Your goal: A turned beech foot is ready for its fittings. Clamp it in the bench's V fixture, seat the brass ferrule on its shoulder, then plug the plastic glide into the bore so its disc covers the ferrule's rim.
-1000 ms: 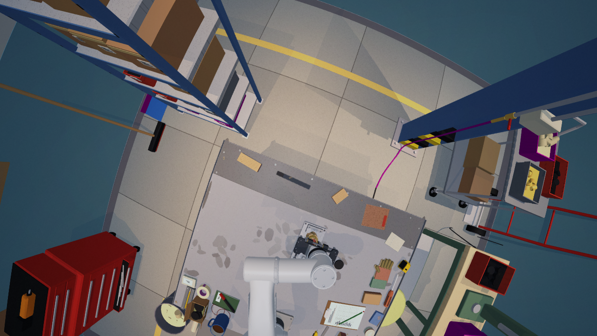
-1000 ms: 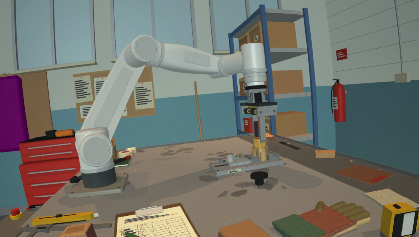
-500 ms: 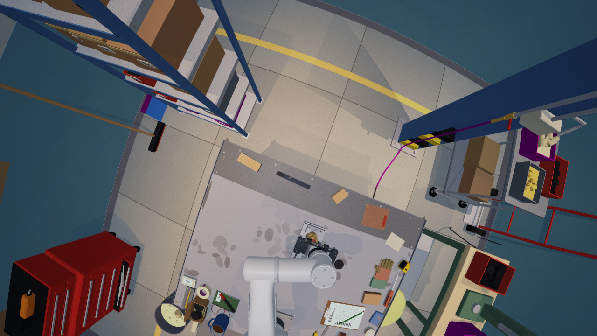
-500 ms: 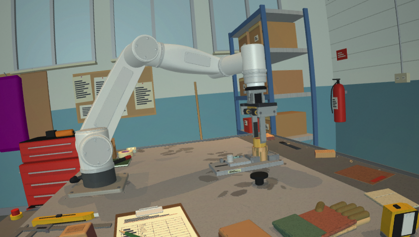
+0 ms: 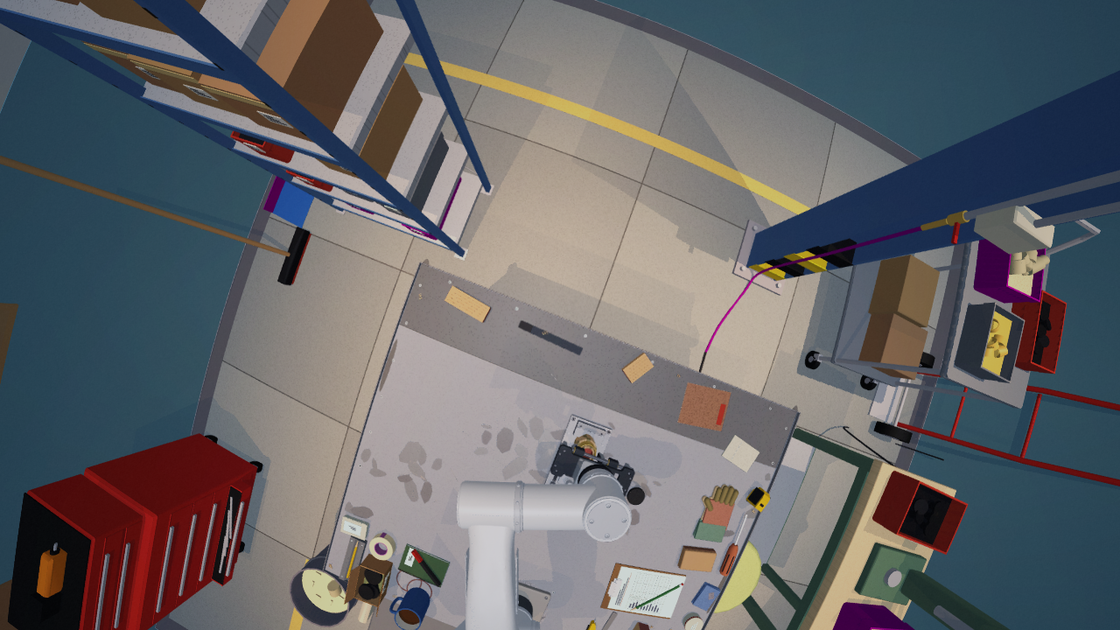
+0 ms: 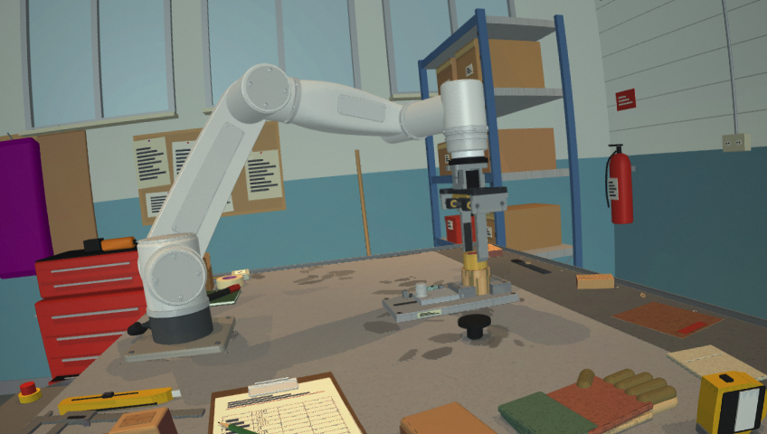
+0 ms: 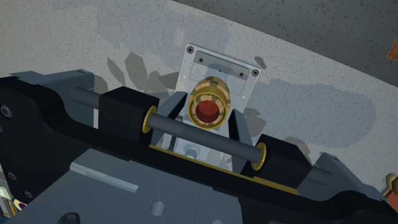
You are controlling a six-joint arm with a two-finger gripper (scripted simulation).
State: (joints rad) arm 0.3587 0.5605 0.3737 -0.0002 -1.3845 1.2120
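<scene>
The lower part of the beech foot (image 6: 476,279) is hidden between the jaws of the grey V fixture (image 6: 449,299), where it stands upright. A brass ferrule (image 7: 208,110) rings its top, and the red bore shows inside it in the wrist camera. The black plastic glide (image 6: 474,325) stands on the bench in front of the fixture, apart from it. My gripper (image 6: 476,248) hangs straight above the foot, fingers down at the ferrule's level. It is open and holds nothing.
A blue mug (image 5: 409,607) sits near the robot's base, beside a tape roll (image 5: 381,548). A clipboard (image 6: 285,407), gloves (image 6: 627,384), blocks and a yellow tape measure (image 6: 732,400) crowd the bench's near edge. Sandpaper sheets (image 6: 666,318) lie right of the fixture.
</scene>
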